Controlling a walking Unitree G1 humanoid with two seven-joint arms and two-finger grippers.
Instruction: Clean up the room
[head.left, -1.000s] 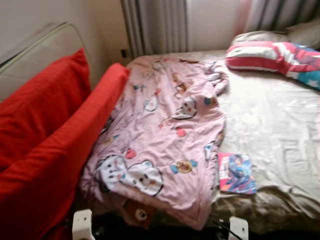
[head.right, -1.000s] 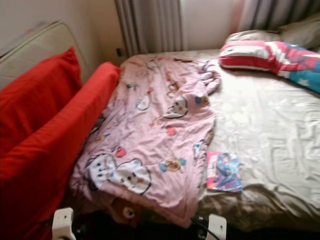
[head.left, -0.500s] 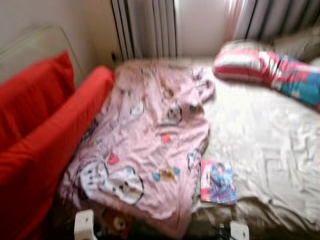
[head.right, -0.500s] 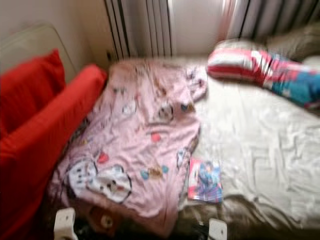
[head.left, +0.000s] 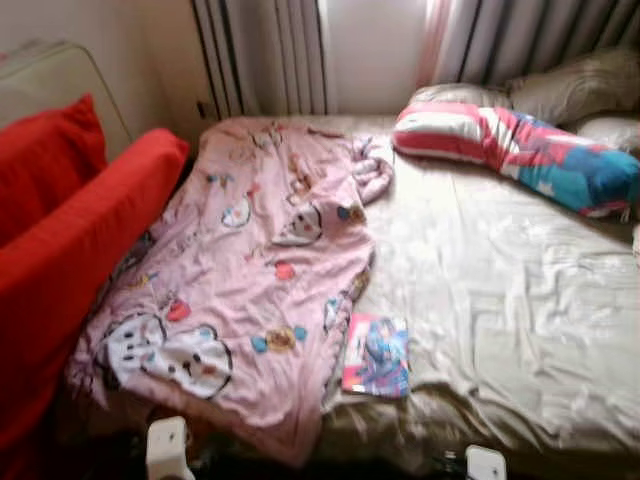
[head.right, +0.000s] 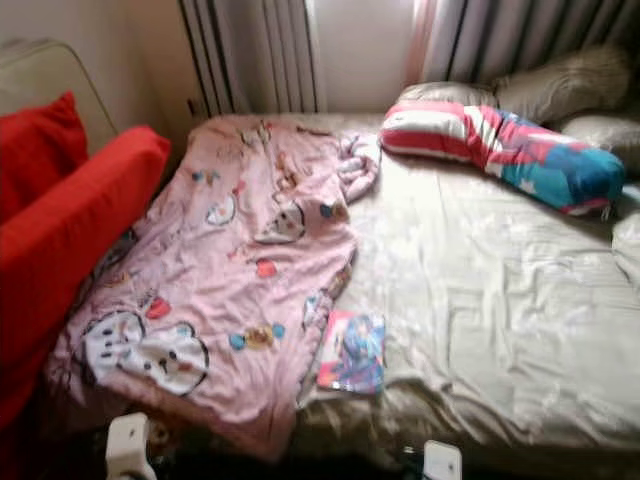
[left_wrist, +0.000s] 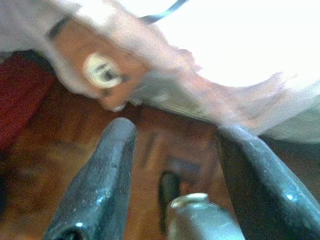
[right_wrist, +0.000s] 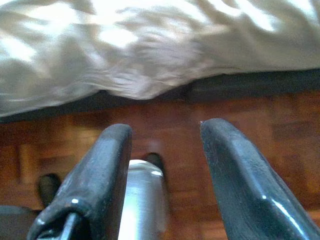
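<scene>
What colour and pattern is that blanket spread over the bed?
The blanket is pale pink, printed with cartoon animal faces and small coloured shapes. It shows best in the left eye view.

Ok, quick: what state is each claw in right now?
Left claw: open, holding nothing, low by the bed's edge.
Right claw: open, holding nothing, above the floor.

Red sofa (head.left: 70, 250) cut off at the left edge; blanket's (head.left: 240, 290) hanging hem blurred in the left wrist view.
</scene>
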